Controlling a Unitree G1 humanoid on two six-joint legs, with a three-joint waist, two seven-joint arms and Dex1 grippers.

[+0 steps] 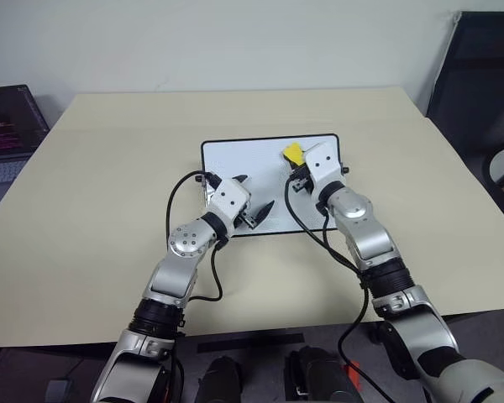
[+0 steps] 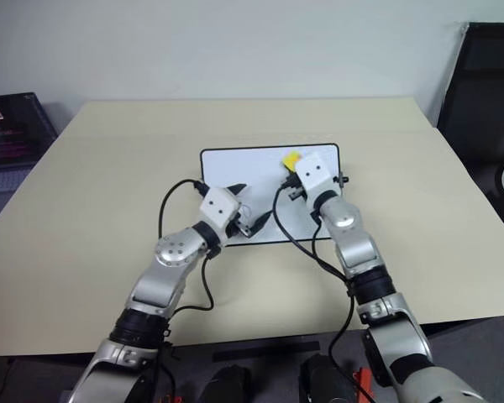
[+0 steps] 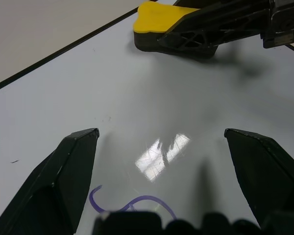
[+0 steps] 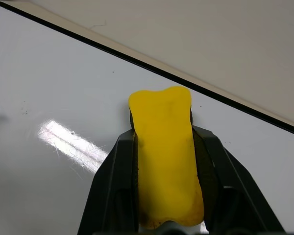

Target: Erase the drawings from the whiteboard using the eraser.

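The whiteboard (image 1: 260,168) lies flat near the middle of a beige table (image 1: 92,193), its long sides running across the robot's front and its thin black frame closing all four edges. Bare tabletop surrounds the board on every side, widest toward the robot's left. A laptop (image 1: 8,126) sits at the table's far left edge, well apart from the board, and a dark chair (image 1: 479,75) stands past the table's right corner.

The right gripper (image 4: 162,161) has its two black fingers clamped on the long sides of the eraser (image 4: 165,152), whose yellow top bulges slightly between them. The eraser sits over the board's far right part, close to the far frame edge; the left wrist view shows its dark underside over the glossy surface, though whether the two are in contact cannot be told for certain.

The left gripper (image 3: 161,161) rests over the board's near left part with its jaws spread wide and nothing between them. Just beneath it, close to its base, a looped purple stroke of the drawings (image 3: 132,203) remains on the white surface. Open, unmarked board lies between the two grippers, apart from a few faint specks.
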